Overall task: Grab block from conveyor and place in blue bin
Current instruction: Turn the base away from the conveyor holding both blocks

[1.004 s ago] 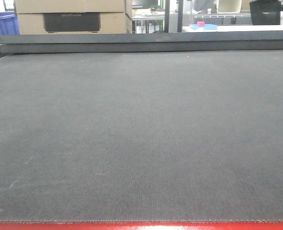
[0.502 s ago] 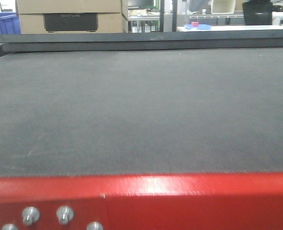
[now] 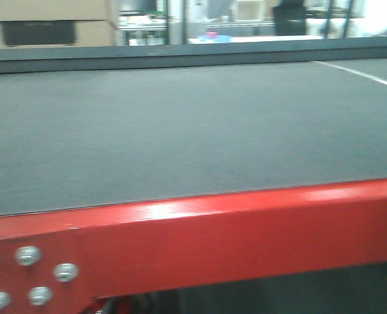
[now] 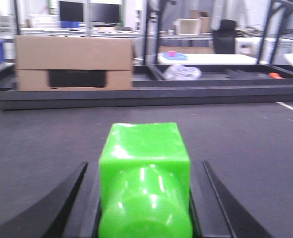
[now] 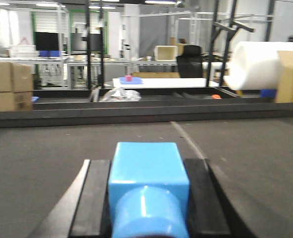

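We hold our left gripper (image 4: 145, 167) low and level over the conveyor (image 3: 180, 131), jaws clamped on a green block (image 4: 144, 148); our right gripper (image 5: 147, 163) sits likewise, pinching a blue block (image 5: 147, 171); both 2 wrists point toward the conveyor's far edge.

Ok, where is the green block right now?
In the left wrist view, the green block is held in the left gripper, bottom centre, above the conveyor; a cardboard box stands beyond, upper left.

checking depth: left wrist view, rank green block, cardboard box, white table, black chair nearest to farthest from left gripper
1. green block, in left gripper
2. cardboard box, left side
3. white table, right
4. black chair, right rear
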Tool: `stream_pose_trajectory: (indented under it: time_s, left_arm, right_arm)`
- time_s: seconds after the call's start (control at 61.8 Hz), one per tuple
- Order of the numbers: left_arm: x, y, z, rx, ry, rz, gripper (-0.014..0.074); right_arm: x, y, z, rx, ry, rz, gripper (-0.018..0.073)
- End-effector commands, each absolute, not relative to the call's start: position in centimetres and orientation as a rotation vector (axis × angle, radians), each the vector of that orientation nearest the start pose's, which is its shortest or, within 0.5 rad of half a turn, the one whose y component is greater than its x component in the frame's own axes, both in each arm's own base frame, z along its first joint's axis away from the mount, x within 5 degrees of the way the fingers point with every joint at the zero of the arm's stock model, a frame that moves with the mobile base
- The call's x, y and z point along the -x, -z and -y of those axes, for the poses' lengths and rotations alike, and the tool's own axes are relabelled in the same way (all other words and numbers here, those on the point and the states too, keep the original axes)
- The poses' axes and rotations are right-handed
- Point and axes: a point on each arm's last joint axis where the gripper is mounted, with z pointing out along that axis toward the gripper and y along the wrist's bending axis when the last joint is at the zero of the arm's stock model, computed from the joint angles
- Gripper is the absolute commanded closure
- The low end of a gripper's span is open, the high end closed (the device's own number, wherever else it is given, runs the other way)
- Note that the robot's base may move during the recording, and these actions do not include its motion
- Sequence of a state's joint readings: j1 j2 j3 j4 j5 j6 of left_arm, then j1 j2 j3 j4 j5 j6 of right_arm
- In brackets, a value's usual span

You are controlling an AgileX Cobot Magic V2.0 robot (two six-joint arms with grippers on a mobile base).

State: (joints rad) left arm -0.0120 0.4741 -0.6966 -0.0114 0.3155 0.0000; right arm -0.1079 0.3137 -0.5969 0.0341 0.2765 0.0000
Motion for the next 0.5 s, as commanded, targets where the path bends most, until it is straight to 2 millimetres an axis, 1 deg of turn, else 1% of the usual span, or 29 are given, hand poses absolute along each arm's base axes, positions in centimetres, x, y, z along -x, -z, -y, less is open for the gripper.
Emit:
stream_pose_trajectory:
  time_s: [0.0, 0.486]
  left_arm:
    - [-8.84, -38.54, 0.22, -0.005, 0.034, -1.554, 0.0707]
    - [-8.84, -38.54, 0.22, -0.005, 0.034, -1.554, 0.0707]
  right_arm:
    - [-5.72, -37.06, 0.53, -0.085, 0.063, -1.448, 0.072]
    - [-5.72, -37.06, 0.53, -0.085, 0.063, -1.448, 0.072]
